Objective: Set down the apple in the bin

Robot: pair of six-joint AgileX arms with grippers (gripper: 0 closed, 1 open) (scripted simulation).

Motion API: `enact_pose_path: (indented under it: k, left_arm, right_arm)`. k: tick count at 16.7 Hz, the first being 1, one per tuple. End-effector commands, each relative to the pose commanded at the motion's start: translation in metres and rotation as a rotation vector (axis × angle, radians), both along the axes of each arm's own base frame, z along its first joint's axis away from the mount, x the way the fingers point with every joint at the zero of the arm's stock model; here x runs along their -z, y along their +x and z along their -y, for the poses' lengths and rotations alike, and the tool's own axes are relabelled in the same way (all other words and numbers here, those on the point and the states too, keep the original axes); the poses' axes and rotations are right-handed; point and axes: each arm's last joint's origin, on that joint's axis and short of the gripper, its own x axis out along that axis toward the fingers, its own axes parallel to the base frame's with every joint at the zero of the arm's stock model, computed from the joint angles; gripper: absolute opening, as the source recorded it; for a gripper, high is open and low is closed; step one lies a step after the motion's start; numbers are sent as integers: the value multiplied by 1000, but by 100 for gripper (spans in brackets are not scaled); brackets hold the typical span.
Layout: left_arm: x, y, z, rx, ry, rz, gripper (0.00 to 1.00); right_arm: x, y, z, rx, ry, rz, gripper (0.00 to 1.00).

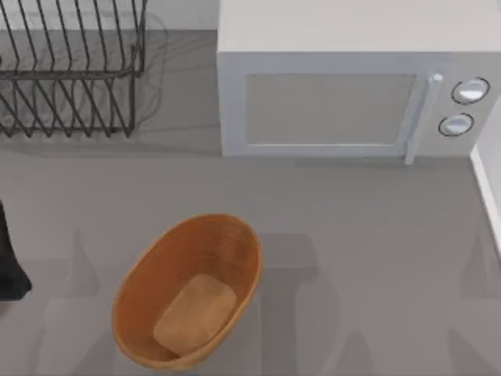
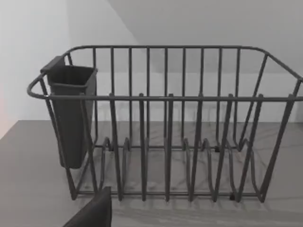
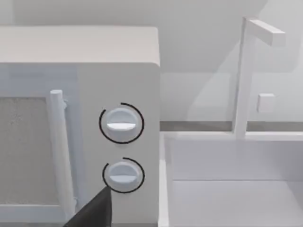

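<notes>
I see the bin [image 1: 188,294] lying with its long axis diagonal, lower-left to upper-right; I cannot tell either tool's state.

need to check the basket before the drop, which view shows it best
The top view: the whole basket sits at the table's front left of centre, with its ribbed walls and paler bottom patch visible. The left wrist view faces the black wire rack and the right wrist view faces the microwave.

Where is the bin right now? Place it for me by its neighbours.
In the top view the bin sits near the front edge of the table, left of centre, in front of the microwave and diagonally forward of the black wire rack.
</notes>
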Motion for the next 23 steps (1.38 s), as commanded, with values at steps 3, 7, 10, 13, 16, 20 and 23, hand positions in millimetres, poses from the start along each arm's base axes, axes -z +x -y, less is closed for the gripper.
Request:
enact_pose_path:
  k: [3,7,10,13,16,20,23]
  left_arm:
    - [-2,0,0,-3,1,-10,100]
    - [-19,4,-3,-26,11,-148,100]
    - [-36,17,-7,-46,19,-357,100]
    - [-45,44,-13,-63,16,-640,100]
    - [-44,76,-23,-73,1,-937,100]
    - [-36,117,-37,-78,-30,-1254,100]
    - [-26,142,-48,-74,-55,-1427,100]
  right_arm:
    - [0,0,0,0,0,0,100]
    - [0,0,0,0,0,0,100]
    - [0,0,0,0,0,0,100]
    - [0,0,0,0,0,0,100]
    - [0,0,0,0,0,0,100]
    - [0,0,0,0,0,0,100]
    - [0,0,0,0,0,0,100]
